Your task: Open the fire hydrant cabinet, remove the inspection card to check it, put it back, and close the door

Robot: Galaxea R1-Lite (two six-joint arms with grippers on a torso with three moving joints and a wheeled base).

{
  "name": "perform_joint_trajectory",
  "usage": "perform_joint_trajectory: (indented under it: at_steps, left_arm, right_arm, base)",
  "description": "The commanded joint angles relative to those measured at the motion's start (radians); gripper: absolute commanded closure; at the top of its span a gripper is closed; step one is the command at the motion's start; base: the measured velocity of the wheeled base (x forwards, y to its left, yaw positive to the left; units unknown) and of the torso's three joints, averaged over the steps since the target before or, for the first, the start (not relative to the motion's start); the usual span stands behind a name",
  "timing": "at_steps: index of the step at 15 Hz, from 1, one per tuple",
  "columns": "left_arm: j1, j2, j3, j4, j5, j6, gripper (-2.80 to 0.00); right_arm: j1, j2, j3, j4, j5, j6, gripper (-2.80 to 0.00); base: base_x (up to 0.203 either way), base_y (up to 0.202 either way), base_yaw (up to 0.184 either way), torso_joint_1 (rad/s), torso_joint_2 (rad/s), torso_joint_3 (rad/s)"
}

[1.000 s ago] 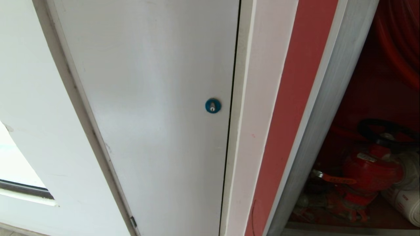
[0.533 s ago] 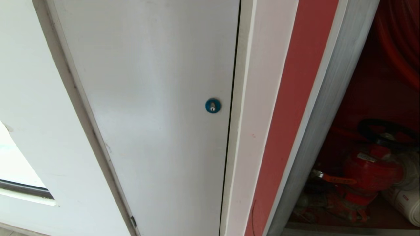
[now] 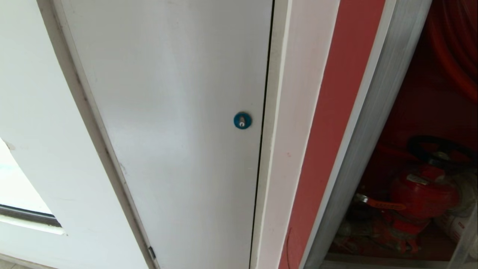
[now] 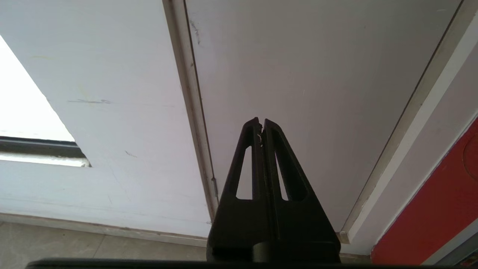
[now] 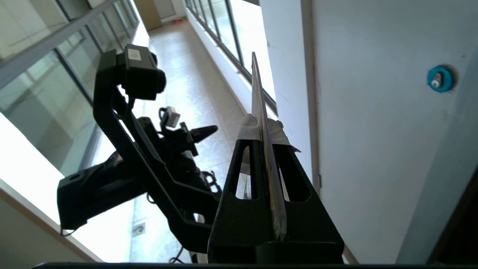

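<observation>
One thin flat inspection card (image 5: 261,112)

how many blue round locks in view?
1. The blue round lock sits at the pale grey panel's right edge in the head view; the right wrist view shows it too.

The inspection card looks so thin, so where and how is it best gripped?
By one short end, pinched across its two flat faces, as the right gripper does now: the inspection card shows edge-on between the shut fingers, with tape wrapped at the grip, and its free length sticks straight out beyond the tips.
</observation>
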Motion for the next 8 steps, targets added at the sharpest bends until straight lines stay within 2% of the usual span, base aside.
perform_joint_trajectory:
  at_steps: [1,4,8]
  left_arm:
    - [0.000,0.001,0.000,0.000,0.001,0.000,0.00]
    - [0.000,0.001,0.000,0.001,-0.001,0.000,0.00]
    - [0.000,0.001,0.000,0.001,-0.001,0.000,0.00]
  right_arm:
    - [0.030,0.054,0.039,-0.124,0.020,0.064,0.00]
    - [0.110,0.111,0.089,-0.264,0.022,0.120,0.00]
    - [0.146,0.213,0.094,-0.340,0.023,0.120,0.00]
  base:
    - [0.000,0.000,0.000,0.000,0.00,0.000]
    - [0.000,0.000,0.000,0.000,0.00,0.000]
    - [0.000,0.000,0.000,0.000,0.00,0.000]
